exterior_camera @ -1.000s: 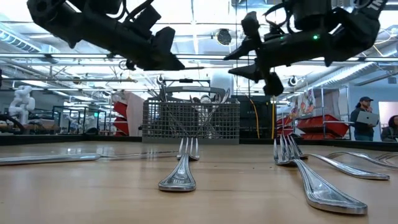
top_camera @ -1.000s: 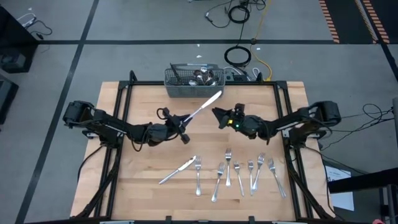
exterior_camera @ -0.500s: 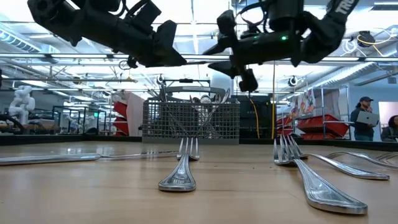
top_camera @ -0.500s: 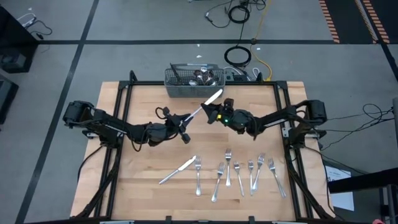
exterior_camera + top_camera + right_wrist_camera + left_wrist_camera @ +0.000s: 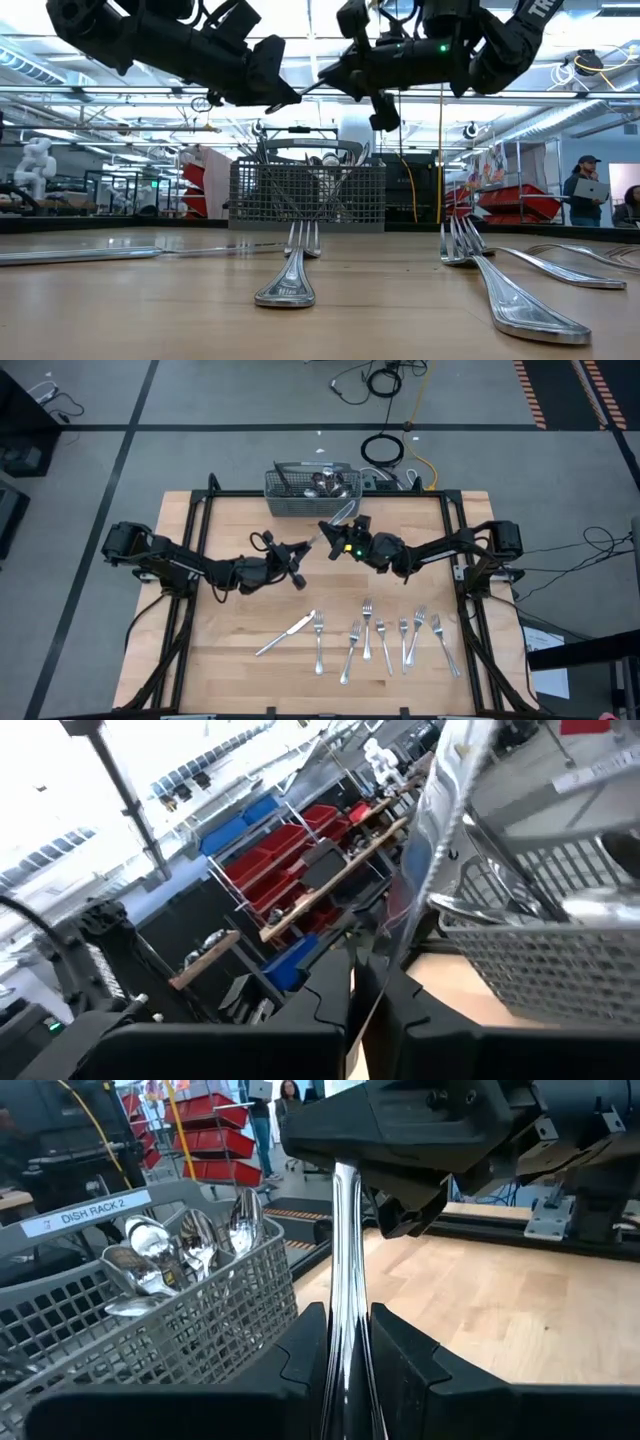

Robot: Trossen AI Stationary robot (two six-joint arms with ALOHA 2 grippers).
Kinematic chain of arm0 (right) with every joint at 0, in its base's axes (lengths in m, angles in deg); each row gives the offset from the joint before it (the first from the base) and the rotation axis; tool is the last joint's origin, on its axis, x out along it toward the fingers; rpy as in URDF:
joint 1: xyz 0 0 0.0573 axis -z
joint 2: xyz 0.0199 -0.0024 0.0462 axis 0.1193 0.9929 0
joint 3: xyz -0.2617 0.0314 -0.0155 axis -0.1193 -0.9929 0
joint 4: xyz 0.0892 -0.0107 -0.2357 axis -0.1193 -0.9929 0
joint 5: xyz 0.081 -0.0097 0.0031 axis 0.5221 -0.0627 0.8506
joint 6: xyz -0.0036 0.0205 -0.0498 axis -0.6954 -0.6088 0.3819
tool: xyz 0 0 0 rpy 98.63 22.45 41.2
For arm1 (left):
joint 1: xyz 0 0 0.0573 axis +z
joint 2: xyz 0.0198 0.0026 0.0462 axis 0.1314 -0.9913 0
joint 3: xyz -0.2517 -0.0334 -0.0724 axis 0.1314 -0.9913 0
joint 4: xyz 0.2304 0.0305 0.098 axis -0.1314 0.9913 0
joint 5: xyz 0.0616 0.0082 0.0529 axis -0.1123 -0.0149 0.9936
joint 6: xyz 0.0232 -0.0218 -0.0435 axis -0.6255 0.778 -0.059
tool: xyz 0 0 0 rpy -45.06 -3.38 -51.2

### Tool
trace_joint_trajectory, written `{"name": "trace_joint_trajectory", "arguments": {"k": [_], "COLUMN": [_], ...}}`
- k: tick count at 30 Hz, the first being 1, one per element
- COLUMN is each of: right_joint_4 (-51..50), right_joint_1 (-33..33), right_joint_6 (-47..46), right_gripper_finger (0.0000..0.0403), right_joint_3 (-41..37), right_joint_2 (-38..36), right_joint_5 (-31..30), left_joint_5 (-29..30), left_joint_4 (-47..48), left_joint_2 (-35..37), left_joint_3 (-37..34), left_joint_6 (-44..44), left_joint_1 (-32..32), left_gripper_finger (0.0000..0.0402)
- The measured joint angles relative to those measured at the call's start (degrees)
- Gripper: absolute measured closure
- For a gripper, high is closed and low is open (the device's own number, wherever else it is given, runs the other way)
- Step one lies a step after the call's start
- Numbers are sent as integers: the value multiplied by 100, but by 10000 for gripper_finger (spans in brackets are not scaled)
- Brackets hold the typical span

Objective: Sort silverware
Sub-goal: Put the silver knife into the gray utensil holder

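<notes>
We see both grippers clamped on one slim shiny silver table knife [image 5: 336, 523] held in the air near the desk's far edge, beside the grey wire-mesh cutlery basket [image 5: 290, 503]. The left gripper [image 5: 300, 551] grips one end, its fingers [image 5: 400, 1365] pinching the metal, and the right gripper [image 5: 334, 532] is closed on the middle. The black grippers hide part of the knife from above.

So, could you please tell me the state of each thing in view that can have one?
Knife: in the air, gripped at one end and the middle.
Left gripper: shut on the knife.
Right gripper: shut on the knife.
Basket: upright, holding silverware.
Forks: lying flat in a row.
Second knife: lying flat beside the forks.
</notes>
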Motion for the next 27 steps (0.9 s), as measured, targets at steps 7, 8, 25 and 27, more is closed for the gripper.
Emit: {"name": "trace_joint_trajectory", "arguments": {"k": [7, 8, 25, 27], "right_joint_4": [-472, -589, -4265, -4306], "right_joint_1": [284, 326, 1364, 1492], "right_joint_6": [119, 192, 2630, 2727], "right_gripper_finger": [401, 401, 402, 402], "right_joint_3": [34, 98, 3414, 3602], "right_joint_2": [-314, -323, 278, 474], "right_joint_5": [354, 366, 1155, 1361], "left_joint_5": [-58, -32, 1240, 1238], "left_joint_4": [-292, -300, 1287, 1748], "left_joint_2": [2, 2, 15, 15], "left_joint_3": [11, 11, 2, 2], "left_joint_6": [-250, -251, 353, 925], "left_joint_1": [133, 152, 92, 86], "left_gripper_finger": [329, 317, 204, 204]}}
